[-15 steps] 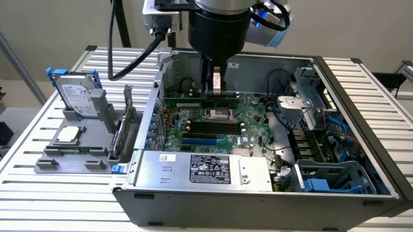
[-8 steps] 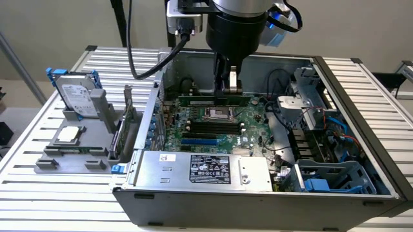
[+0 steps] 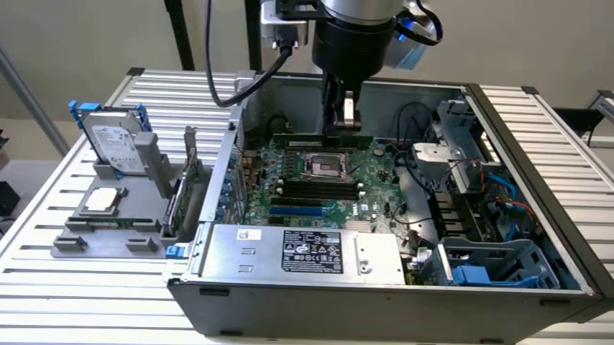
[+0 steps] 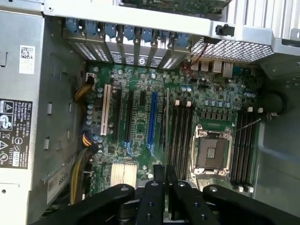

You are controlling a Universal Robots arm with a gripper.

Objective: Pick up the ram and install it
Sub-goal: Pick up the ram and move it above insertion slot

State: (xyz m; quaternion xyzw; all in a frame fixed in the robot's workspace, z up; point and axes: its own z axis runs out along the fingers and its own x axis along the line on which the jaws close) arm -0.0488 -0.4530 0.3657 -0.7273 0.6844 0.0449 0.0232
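Ram (image 3: pixel 321 141) hangs clamped in my gripper (image 4: pixel 166 173), twelve o'clock of the socket (image 3: pixel 324 167) in the exterior view; I judge it light, stiff, fragile, best held by its top edge.

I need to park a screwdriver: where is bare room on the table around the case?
Bare slats of the table lie on the camera side of the grey fixture at the exterior view's left, and beside the case at that view's right. Inside it is crowded: the motherboard, cables and the end effector holding the ram.
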